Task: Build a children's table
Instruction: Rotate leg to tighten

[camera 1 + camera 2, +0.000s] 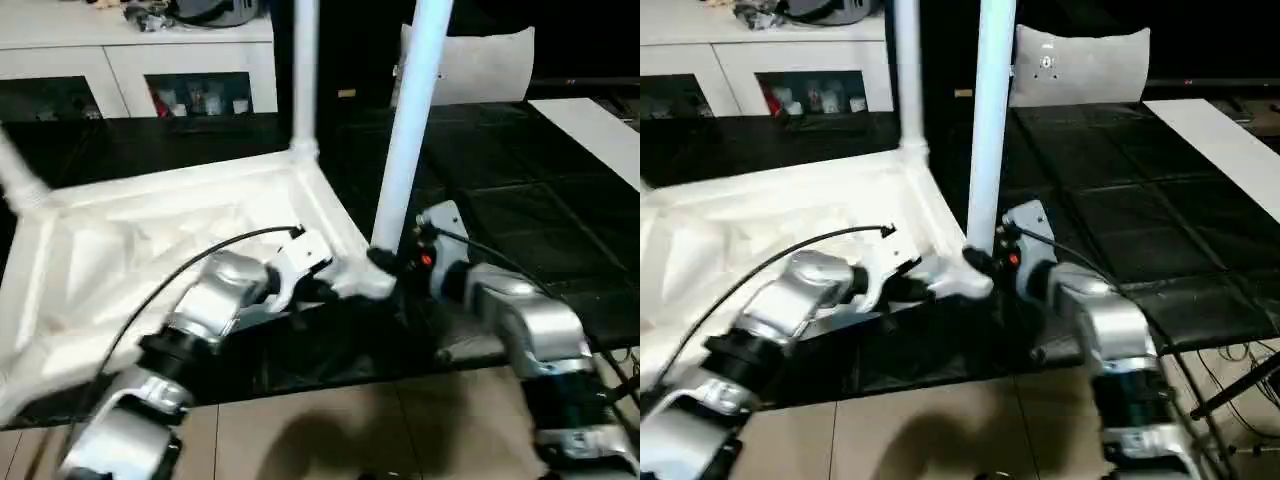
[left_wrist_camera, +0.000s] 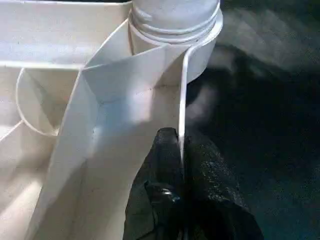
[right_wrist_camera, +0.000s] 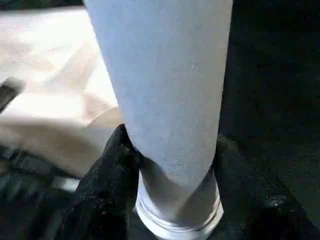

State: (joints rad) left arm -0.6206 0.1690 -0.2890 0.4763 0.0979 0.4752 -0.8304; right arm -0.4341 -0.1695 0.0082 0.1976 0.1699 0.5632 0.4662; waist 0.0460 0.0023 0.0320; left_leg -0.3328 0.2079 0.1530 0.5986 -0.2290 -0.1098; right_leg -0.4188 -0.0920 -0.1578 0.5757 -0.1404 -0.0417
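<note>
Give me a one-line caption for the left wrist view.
Left gripper pinching the tabletop rim just below the leg seated in its corner socket.

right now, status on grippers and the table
Left gripper shut on tabletop rim. Right gripper around near-corner leg at its base, leg standing in socket. Far leg upright. Nothing in the way.

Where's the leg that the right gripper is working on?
The leg stands upright in the tabletop's near right corner socket, between the right gripper's fingers; the left gripper pinches the rim beside it.
</note>
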